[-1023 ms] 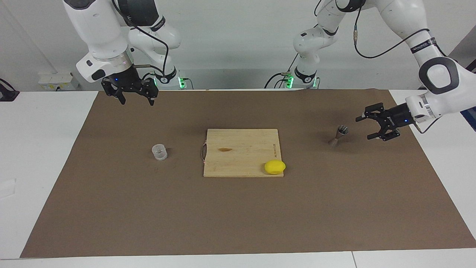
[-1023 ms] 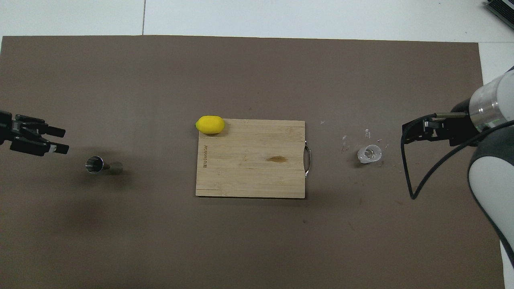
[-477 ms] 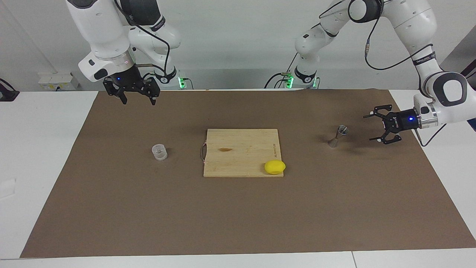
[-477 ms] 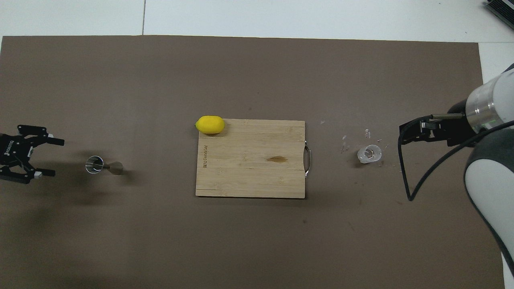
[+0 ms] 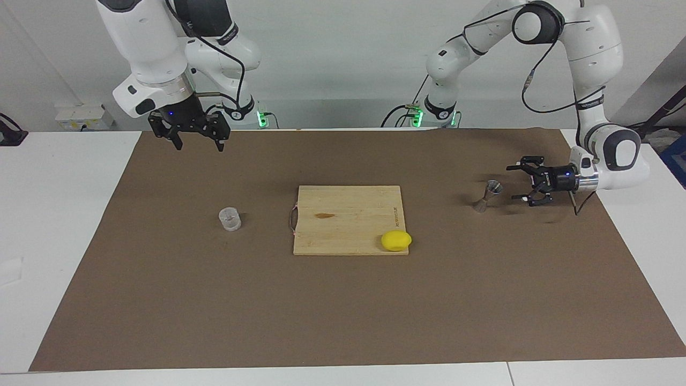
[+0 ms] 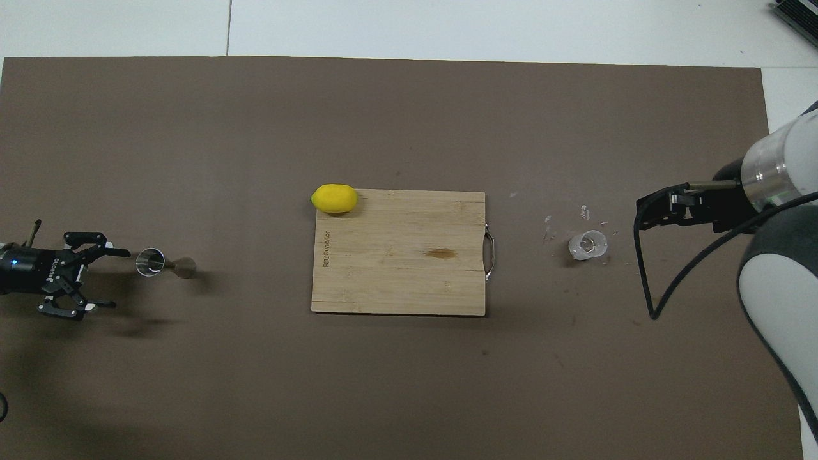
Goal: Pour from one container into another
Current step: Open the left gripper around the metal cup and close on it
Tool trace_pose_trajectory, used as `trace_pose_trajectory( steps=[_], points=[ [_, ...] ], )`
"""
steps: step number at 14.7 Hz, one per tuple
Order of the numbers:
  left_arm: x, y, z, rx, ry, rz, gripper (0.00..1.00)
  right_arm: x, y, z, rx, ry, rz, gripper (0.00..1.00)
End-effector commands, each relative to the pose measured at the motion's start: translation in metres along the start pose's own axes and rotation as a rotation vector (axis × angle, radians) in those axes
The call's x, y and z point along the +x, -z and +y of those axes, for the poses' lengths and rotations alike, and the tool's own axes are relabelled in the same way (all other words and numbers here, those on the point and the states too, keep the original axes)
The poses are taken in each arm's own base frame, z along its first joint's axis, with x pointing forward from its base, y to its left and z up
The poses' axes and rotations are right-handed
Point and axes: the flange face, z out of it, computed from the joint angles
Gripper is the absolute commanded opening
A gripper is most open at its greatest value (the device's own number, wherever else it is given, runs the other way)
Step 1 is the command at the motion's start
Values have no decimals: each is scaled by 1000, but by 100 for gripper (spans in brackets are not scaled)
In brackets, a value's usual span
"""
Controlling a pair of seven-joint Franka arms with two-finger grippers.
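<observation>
I take the metal jigger [image 5: 486, 196] as my landmark: it stands upright on the brown mat [image 5: 343, 300], long axis vertical, toward the left arm's end of the table from the cutting board [image 5: 348, 220]. My left gripper [image 5: 519, 183] sits low just beside it, turned sideways with its jaws spread and the opening facing the jigger, touching nothing. The clear cup [image 5: 230, 219] stands well apart from the jigger, past the board toward the right arm's end. My right gripper [image 5: 195, 140] hangs high with jaws spread, about as far from the robots as the cup, waiting. I judge the left arm nearer its target.
</observation>
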Motion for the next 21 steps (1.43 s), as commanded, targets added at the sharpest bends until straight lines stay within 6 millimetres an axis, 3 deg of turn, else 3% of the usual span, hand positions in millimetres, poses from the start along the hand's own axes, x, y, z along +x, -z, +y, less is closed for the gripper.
trace_pose_trajectory(
  steps=[1,4,7,9,15,21],
  points=[
    [3,-2,-1,2,-43,54,100,-3,5,3,-13,22,11,100],
    [0,-15,-3,1,-35,84,100,-3,5,3,-11,22,9,100],
    [2,-48,-7,-22,-25,141,100,-3,5,3,-10,24,9,100],
    [4,-59,-9,-34,-25,153,100,-3,5,2,-5,24,8,100],
    [4,-70,-9,-34,-21,182,100,-3,5,2,0,23,5,100],
    [14,-73,-17,-17,-39,209,89,-3,5,5,2,17,5,100]
  ],
)
